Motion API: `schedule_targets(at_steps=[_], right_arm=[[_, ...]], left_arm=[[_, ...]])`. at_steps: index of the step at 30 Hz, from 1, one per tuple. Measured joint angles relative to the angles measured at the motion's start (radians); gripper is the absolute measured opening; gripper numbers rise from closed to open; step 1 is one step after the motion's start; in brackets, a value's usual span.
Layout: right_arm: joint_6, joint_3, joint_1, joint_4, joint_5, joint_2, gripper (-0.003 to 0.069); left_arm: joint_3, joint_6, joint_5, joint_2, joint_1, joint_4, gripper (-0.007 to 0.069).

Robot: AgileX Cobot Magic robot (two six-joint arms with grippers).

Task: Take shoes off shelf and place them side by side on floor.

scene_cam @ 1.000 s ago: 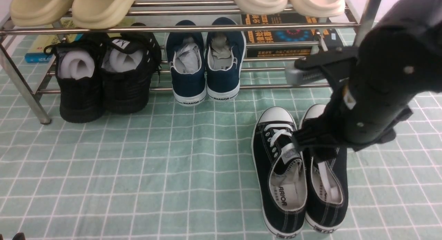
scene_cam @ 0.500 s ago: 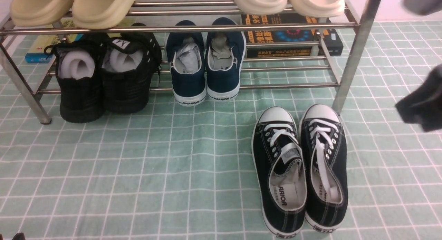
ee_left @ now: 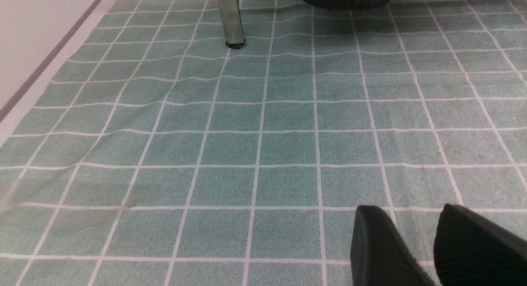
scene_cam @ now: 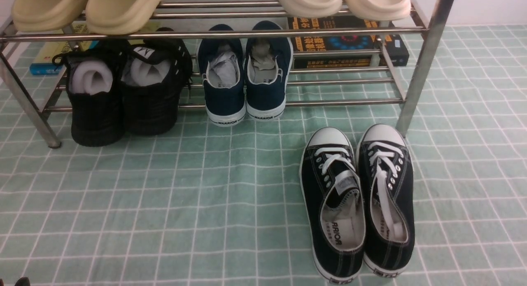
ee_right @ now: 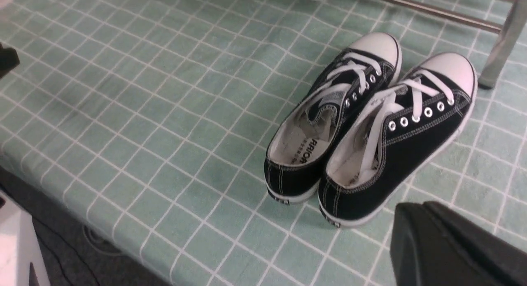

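The two black canvas shoes, the left shoe [scene_cam: 333, 203] and the right shoe [scene_cam: 387, 191], stand side by side on the pale green floor [scene_cam: 206, 195], toes towards the chrome shelf [scene_cam: 424, 59]. Nothing holds them. In the right wrist view the pair [ee_right: 329, 125] lies a little ahead of my right gripper [ee_right: 416, 210], whose fingers are pressed together and empty. My left gripper [ee_left: 411, 214] hovers over bare floor with a gap between its fingers [ee_left: 372, 236], far from the shoes. Only my left gripper's fingertips show in the front view.
On the lower tier sit a navy slip-on pair [scene_cam: 245, 76] and a bulky all-black pair [scene_cam: 123, 88]. Beige slippers [scene_cam: 88, 8] and cream slippers [scene_cam: 341, 2] rest on the top tier. Books [scene_cam: 341, 41] lie behind the shelf. The floor covering ends at an edge [ee_right: 82, 220].
My right arm, which was over the right shoe, has pulled away to the right and left the front view. Both shoes stay where they were.
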Motion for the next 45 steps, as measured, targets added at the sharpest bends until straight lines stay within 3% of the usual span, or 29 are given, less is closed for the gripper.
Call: schedule_targets(at_steps=[6,11,45], right_arm=[[0.000,0.286,0.000,0.000,-0.380,-0.081,-0.0010],[0.000,0.402,0.000,0.000,-0.576,-0.083,-0.0007],[0.000,0.561,0.000,-0.003,-0.551,-0.150,0.0016]], left_arm=[[0.000,0.000,0.000,0.000,0.000,0.000,0.0242],[0.000,0.000,0.000,0.000,0.000,0.000,0.0242],[0.000,0.000,0.000,0.000,0.000,0.000,0.0242]])
